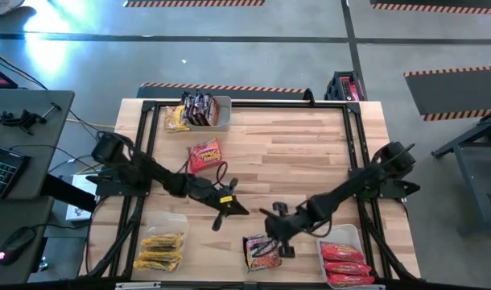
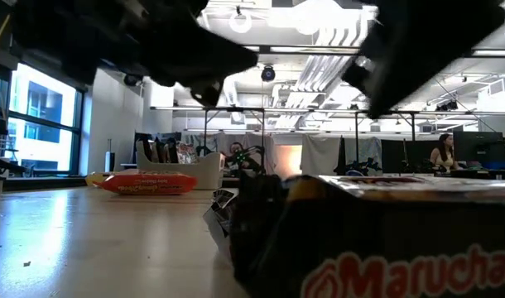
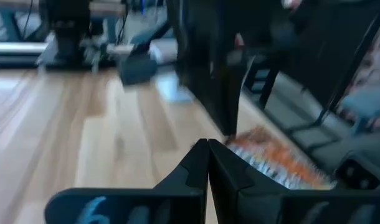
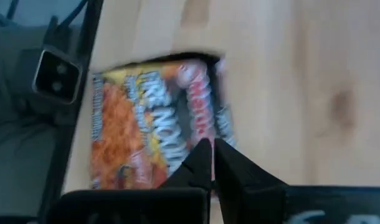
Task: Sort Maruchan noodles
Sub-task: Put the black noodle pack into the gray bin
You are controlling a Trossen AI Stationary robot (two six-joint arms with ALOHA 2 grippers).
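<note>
Hovering low over a dark noodle packet (image 1: 262, 251), right pincer (image 1: 284, 244) pressed closed, empty

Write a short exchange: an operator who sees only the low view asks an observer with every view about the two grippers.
Operator: A Maruchan packet fills my foreground. Which gripper is nearest it?
Observer: From above, the right gripper is at the edge of that dark packet, jaws shut. Its wrist view shows the tips over the wrapper. I cannot tell if they touch it.
Operator: And the other arm?
Observer: The left gripper is over bare wood near the middle of the table, jaws shut, with nothing in them.
</note>
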